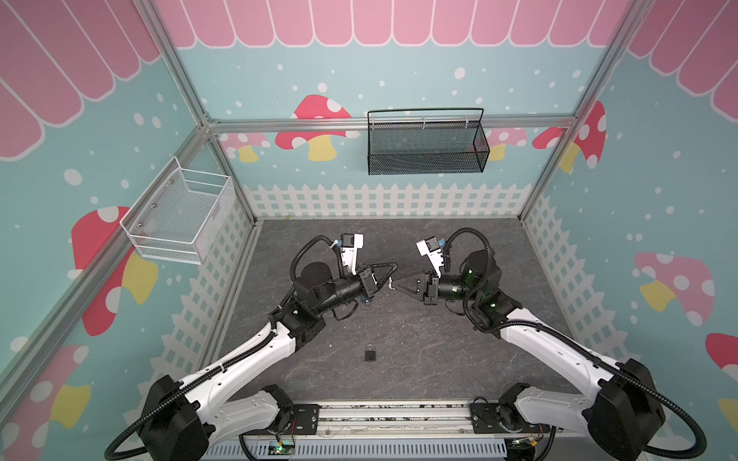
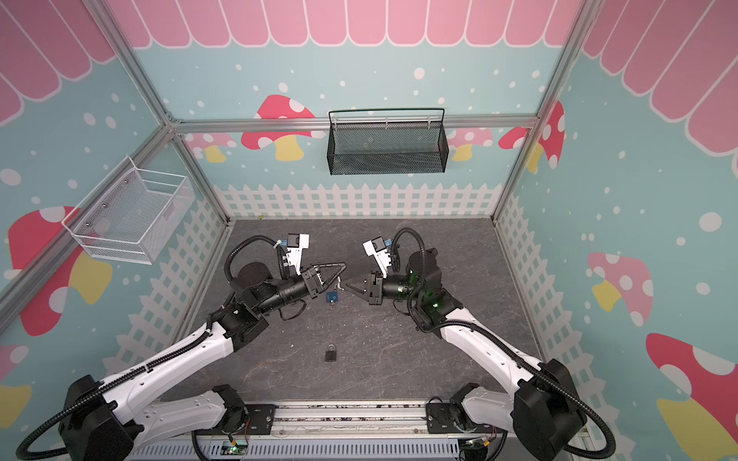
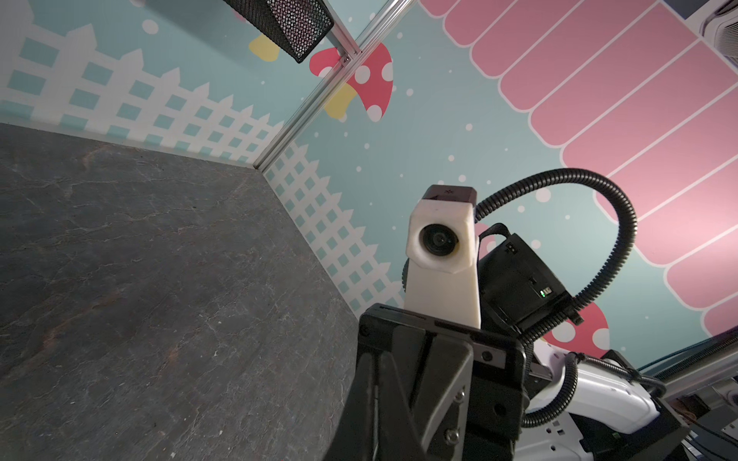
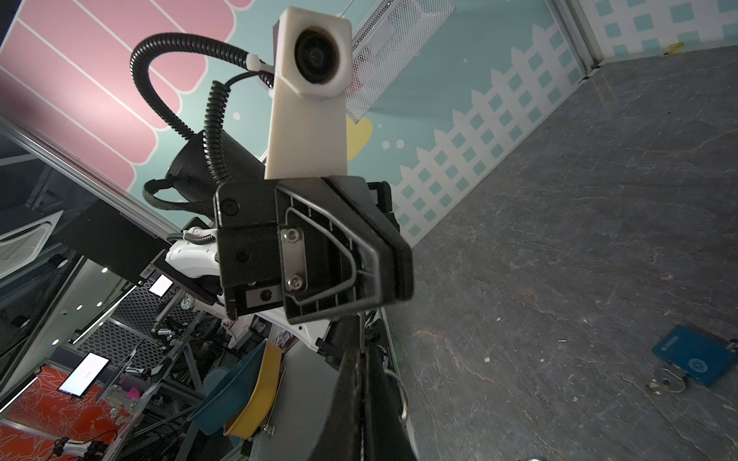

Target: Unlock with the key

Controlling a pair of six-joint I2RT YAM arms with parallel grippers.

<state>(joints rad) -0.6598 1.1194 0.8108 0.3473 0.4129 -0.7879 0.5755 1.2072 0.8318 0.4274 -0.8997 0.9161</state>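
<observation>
Black padlock (image 1: 370, 353): 1; blue padlock (image 2: 332, 297): 1

Both arms bent inward, left tool (image 1: 394, 265) and right tool (image 1: 394, 285) nearly tip to tip, both closed

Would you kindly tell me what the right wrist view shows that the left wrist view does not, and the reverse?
Only the right wrist view shows the blue padlock lying on the floor with keys at its edge. It also shows the white mesh basket and a key ring pinched in the shut right gripper. Only the left wrist view shows the black mesh basket. Both show the dark stone-patterned floor, the picket-fence wall print, and the opposite arm's wrist camera facing back.
</observation>
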